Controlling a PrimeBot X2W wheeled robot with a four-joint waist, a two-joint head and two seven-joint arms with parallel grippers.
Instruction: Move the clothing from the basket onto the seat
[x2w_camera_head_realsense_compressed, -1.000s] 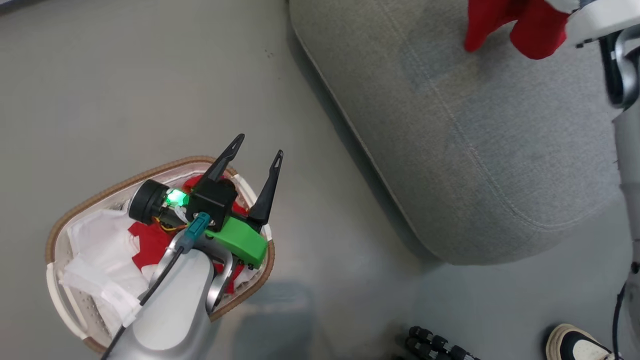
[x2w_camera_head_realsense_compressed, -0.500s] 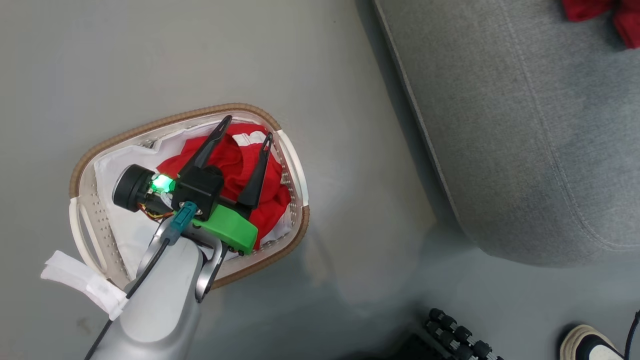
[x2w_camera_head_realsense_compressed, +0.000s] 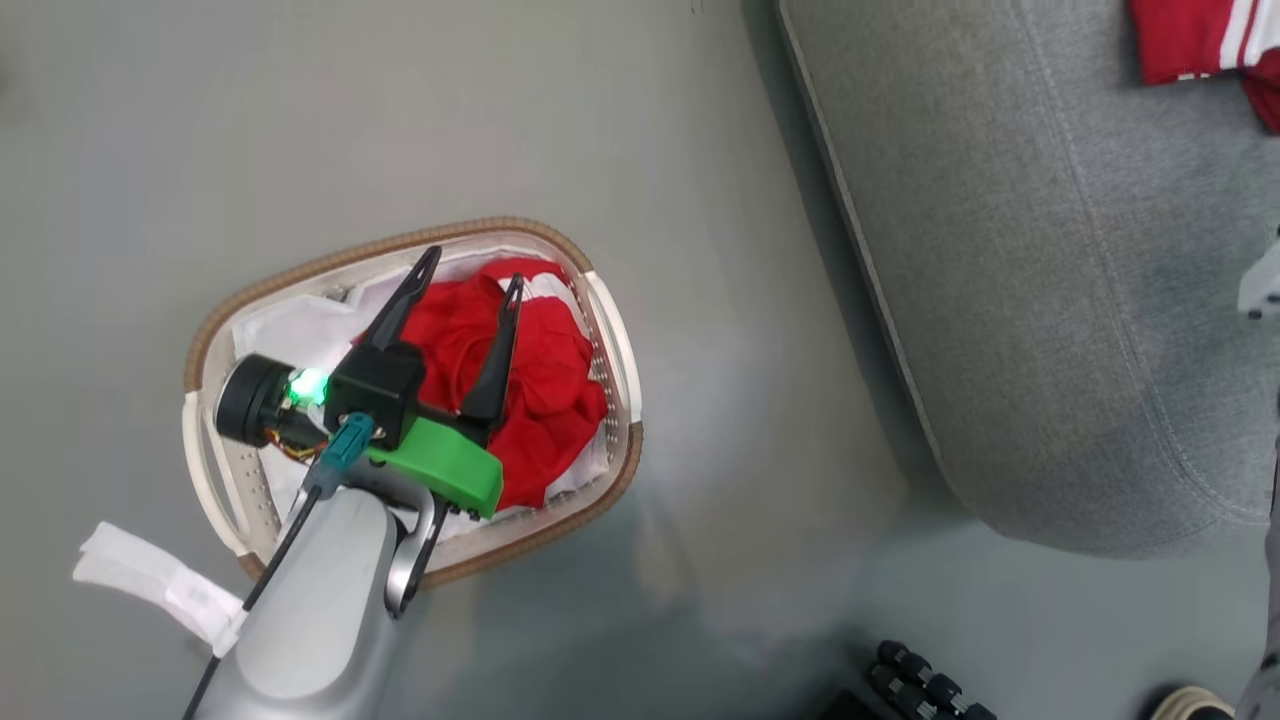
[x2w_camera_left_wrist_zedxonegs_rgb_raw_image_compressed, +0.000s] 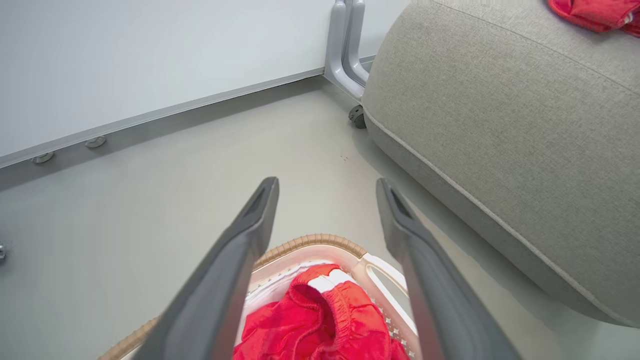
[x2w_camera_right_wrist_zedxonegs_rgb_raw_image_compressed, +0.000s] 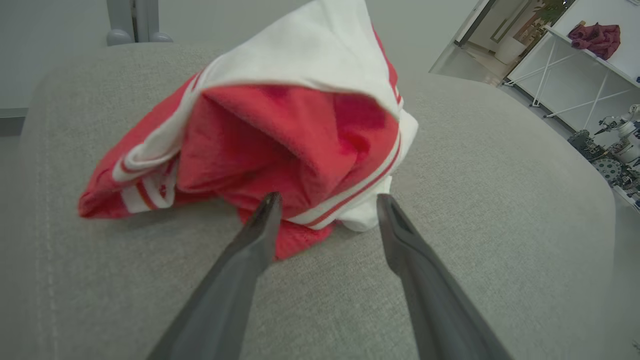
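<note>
The basket (x2w_camera_head_realsense_compressed: 622, 478) stands on the floor with a crumpled red piece of clothing (x2w_camera_head_realsense_compressed: 545, 400) lying on its white liner. My left gripper (x2w_camera_head_realsense_compressed: 474, 266) hovers over that red heap, open, nothing between its fingers. In the left wrist view the left gripper (x2w_camera_left_wrist_zedxonegs_rgb_raw_image_compressed: 327, 185) is spread above the basket rim (x2w_camera_left_wrist_zedxonegs_rgb_raw_image_compressed: 310, 242) and the red clothing (x2w_camera_left_wrist_zedxonegs_rgb_raw_image_compressed: 320, 325). A second red and white garment (x2w_camera_right_wrist_zedxonegs_rgb_raw_image_compressed: 300, 130) lies bunched on the grey seat (x2w_camera_right_wrist_zedxonegs_rgb_raw_image_compressed: 500, 210). My right gripper (x2w_camera_right_wrist_zedxonegs_rgb_raw_image_compressed: 328, 200) stands open at that garment's near edge. The head view has this garment (x2w_camera_head_realsense_compressed: 1190, 40) at the seat's (x2w_camera_head_realsense_compressed: 1050, 280) far corner.
Bare grey floor separates the basket from the seat's rounded edge. A black ribbed object (x2w_camera_head_realsense_compressed: 920, 685) and a shoe (x2w_camera_head_realsense_compressed: 1190, 703) lie by the bottom right. A wall and a grey frame leg with a caster (x2w_camera_left_wrist_zedxonegs_rgb_raw_image_compressed: 350, 55) stand beyond the seat. White tape (x2w_camera_head_realsense_compressed: 150, 585) hangs off my left forearm.
My right gripper has opened and let go of the red and white garment, which now rests on the seat. The head camera has swung, and my left gripper now sits over the basket's red clothing.
</note>
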